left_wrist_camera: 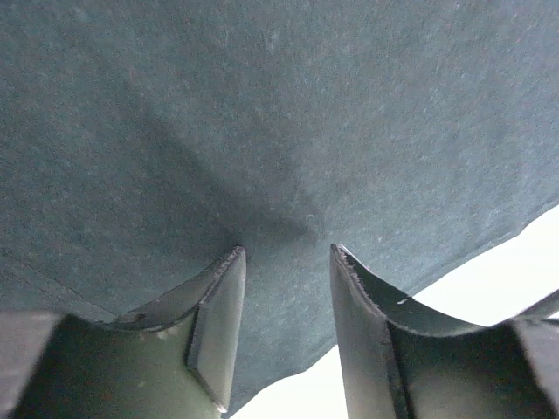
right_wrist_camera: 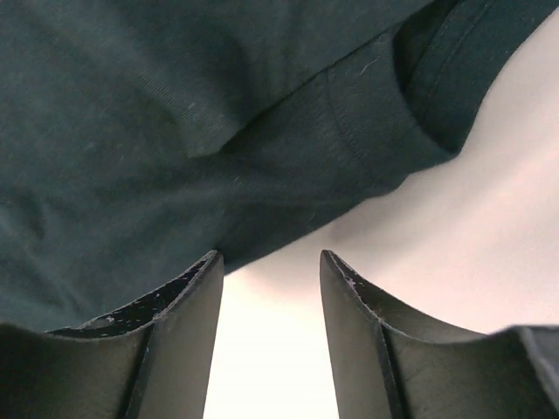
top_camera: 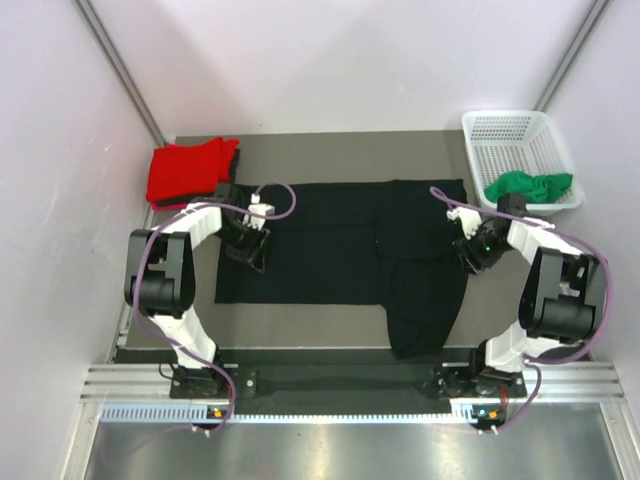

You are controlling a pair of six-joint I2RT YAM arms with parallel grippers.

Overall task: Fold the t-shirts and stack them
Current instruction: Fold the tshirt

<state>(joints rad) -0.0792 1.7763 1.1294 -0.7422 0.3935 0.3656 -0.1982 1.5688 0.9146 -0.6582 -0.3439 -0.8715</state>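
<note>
A black cloth t-shirt lies spread sideways across the middle of the grey tabletop. Most of it is flat, but its right part is doubled over and one flap trails off its near right corner toward the arms. From this I judge the fold is only begun.

The left tool sits low over the shirt's left edge. In the wrist view the left tool has its jaws spread, with dark cloth beneath and beyond the tips and nothing pinched. The right tool stands at the shirt's right edge. Its wrist view shows the right tool with its jaws parted over bare surface. The hemmed sleeve and body cloth lie just past the tips, and nothing is gripped. One tool at each end suits taking both sides at once so the cloth lifts evenly.

A red cloth t-shirt lies folded just beyond the black shirt's far left corner, probably where the stack goes. A green cloth t-shirt is crumpled in a white plastic mesh basket off the black shirt's far right corner, waiting its turn.
</note>
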